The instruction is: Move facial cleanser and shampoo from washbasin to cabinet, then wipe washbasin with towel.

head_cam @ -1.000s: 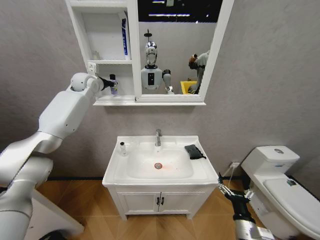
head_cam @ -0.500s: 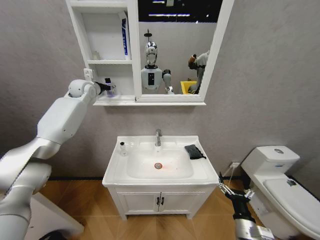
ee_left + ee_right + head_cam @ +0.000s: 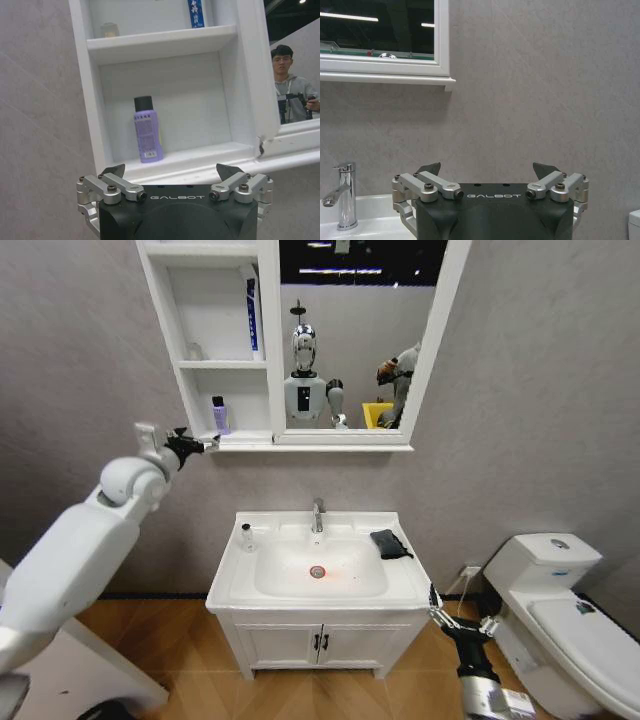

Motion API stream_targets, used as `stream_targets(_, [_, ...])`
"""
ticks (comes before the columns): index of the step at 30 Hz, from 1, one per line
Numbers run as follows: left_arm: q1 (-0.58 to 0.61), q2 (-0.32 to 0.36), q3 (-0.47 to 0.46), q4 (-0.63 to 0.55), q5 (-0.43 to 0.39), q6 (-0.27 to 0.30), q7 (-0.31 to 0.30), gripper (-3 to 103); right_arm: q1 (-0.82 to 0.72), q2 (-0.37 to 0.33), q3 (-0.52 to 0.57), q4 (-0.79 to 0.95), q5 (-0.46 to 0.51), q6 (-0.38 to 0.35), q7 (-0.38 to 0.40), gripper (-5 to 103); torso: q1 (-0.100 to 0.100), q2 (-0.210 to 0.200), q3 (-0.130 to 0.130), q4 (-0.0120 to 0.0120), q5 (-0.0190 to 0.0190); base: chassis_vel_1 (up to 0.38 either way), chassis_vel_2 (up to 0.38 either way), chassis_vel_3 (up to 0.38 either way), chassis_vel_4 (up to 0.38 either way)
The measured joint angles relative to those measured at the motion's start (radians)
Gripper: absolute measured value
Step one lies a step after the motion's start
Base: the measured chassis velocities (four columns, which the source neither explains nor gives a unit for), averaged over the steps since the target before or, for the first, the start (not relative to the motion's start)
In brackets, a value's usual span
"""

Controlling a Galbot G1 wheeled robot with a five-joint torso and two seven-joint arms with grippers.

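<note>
The left pincer (image 3: 196, 444) has let go of the purple bottle (image 3: 219, 415) and drawn back from the cabinet (image 3: 190, 360), fingers spread.

You've got the purple bottle (image 3: 219, 415) with black cap standing upright on the lowest shelf of the cabinet (image 3: 264, 340), free of any grip; see it in the left wrist view too (image 3: 147, 130). A blue-and-white tube (image 3: 252, 315) stands on the shelf above, against the mirror-side wall. Your washbasin (image 3: 318, 565) is white, oval bowl, chrome faucet at the back. The dark folded towel (image 3: 390, 543) lies flat on its right rim, beside the bowl.
</note>
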Motion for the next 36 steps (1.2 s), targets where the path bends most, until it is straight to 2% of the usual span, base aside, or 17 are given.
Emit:
stream_targets(2, [0.040,-0.004,-0.009,-0.017,0.006,-0.014,-0.008,100,-0.001,0.002,-0.001,0.000,-0.004,0.000,0.000,100,0.000,0.000,0.000,-0.0002,-0.0002,0.000,0.000,0.000,0.000])
stream_targets(5, [0.205,-0.041,-0.028,-0.041,0.037,-0.037,-0.016,100,-0.006,0.010,0.002,0.007,-0.007,0.000,0.000,100,0.000,0.000,0.000,-0.0001,-0.0005,0.000,0.000,0.000,0.000])
stream_targets(6, [0.205,-0.041,-0.028,-0.041,0.037,-0.037,-0.016,100,-0.006,0.010,0.002,0.007,-0.007,0.000,0.000,100,0.000,0.000,0.000,-0.0001,-0.0005,0.000,0.000,0.000,0.000])
stream_targets(8, [0.332,-0.086,-0.046,-0.023,0.121,-0.051,0.020,100,-0.015,0.013,0.010,0.008,-0.005,0.006,0.000,100,0.000,0.000,0.000,0.0005,-0.0004,0.000,0.000,0.000,0.000])
stream_targets(9, [0.332,-0.086,-0.046,-0.023,0.121,-0.051,0.020,100,-0.015,0.013,0.010,0.008,-0.005,0.006,0.000,100,0.000,0.000,0.000,0.0005,-0.0004,0.000,0.000,0.000,0.000])
stream_targets(10, [0.379,-0.117,-0.058,-0.001,0.182,-0.066,0.042,103,-0.019,0.013,0.015,0.008,-0.002,0.010,0.000,100,0.000,0.000,0.000,0.0005,-0.0004,0.000,0.000,0.000,0.000])
stream_targets(11, [0.379,-0.117,-0.058,-0.001,0.182,-0.066,0.042,103,-0.019,0.013,0.015,0.008,-0.002,0.010,0.000,100,0.000,0.000,0.000,0.0005,-0.0004,0.000,0.000,0.000,0.000])
stream_targets(13, [0.456,-0.190,-0.064,0.048,0.255,-0.085,0.076,100,-0.027,0.012,0.022,0.005,0.004,0.017,0.000,100,0.000,0.000,0.000,0.0004,-0.0007,0.000,0.000,0.000,0.000])
stream_targets(14, [0.456,-0.190,-0.064,0.048,0.255,-0.085,0.076,100,-0.027,0.012,0.022,0.005,0.004,0.017,0.000,100,0.000,0.000,0.000,0.0004,-0.0007,0.000,0.000,0.000,0.000])
stream_targets(15, [0.468,-0.220,-0.065,0.071,0.282,-0.096,0.098,96,-0.029,0.011,0.022,0.004,0.005,0.019,0.000,100,0.000,0.000,0.000,0.0004,-0.0004,0.000,0.000,0.000,0.000])
stream_targets(19, [0.475,-0.290,-0.060,0.152,0.347,-0.122,0.130,102,-0.034,0.018,0.021,0.004,0.006,0.024,0.000,100,0.000,0.000,0.000,-0.0001,-0.0002,0.000,0.000,0.000,0.000])
stream_targets(22, [0.471,-0.324,-0.054,0.206,0.379,-0.138,0.149,99,-0.042,0.019,0.020,0.001,0.007,0.032,0.000,100,0.001,0.000,0.000,0.0001,-0.0002,0.000,0.000,0.000,0.000])
stream_targets(28, [0.445,-0.363,-0.050,0.280,0.432,-0.161,0.159,99,-0.049,0.018,0.021,-0.010,0.009,0.044,0.000,100,0.000,0.000,0.000,0.0004,-0.0001,0.000,0.000,0.000,0.000])
stream_targets(30, [0.399,-0.401,-0.043,0.369,0.470,-0.188,0.166,99,-0.053,0.019,0.022,-0.021,0.012,0.055,-0.001,100,0.000,0.000,0.000,0.0000,-0.0002,0.000,0.000,0.000,0.000])
stream_targets(31, [0.399,-0.401,-0.043,0.369,0.470,-0.188,0.166,99,-0.053,0.019,0.022,-0.021,0.012,0.055,-0.001,100,0.000,0.000,0.000,0.0000,-0.0002,0.000,0.000,0.000,0.000])
stream_targets(35, [0.338,-0.438,-0.047,0.516,0.525,-0.221,0.179,99,-0.054,0.011,0.036,-0.044,0.039,0.069,-0.002,100,0.000,0.000,0.000,0.0003,-0.0003,0.000,0.000,0.000,0.000])
stream_targets(36, [0.338,-0.438,-0.047,0.516,0.525,-0.221,0.179,99,-0.054,0.011,0.036,-0.044,0.039,0.069,-0.002,100,0.000,0.000,0.000,0.0003,-0.0003,0.000,0.000,0.000,0.000])
